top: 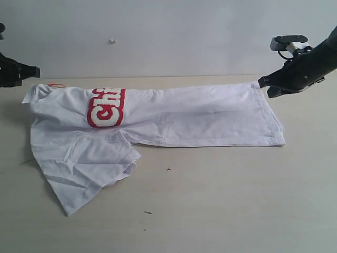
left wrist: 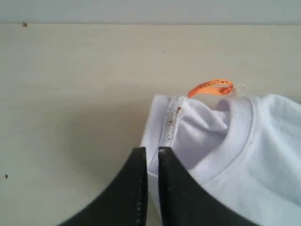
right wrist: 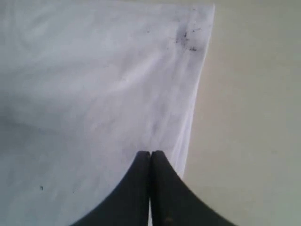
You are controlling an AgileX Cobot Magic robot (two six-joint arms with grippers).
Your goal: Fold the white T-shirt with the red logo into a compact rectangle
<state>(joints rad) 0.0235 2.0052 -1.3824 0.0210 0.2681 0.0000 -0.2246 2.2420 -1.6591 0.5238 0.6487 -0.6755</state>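
1. The white T-shirt [top: 200, 118] is laid on the table [top: 237, 205], folded lengthwise into a long band, with one sleeve [top: 84, 168] spread out on the camera side of the red logo [top: 107, 107]
2. Only the logo's first letters are seen; the rest is hidden over the fold
3. The left gripper [left wrist: 151, 153], cut off by the frame edge in the exterior view, is held at the collar end, near the logo; its jaws are slightly open above the shirt's folded edge
4. An orange neck tag [left wrist: 210, 88] is seen beside the collar
5. The right gripper [right wrist: 150, 154] is set at the hem corner, well apart from the logo; its jaws are shut on nothing, above the shirt
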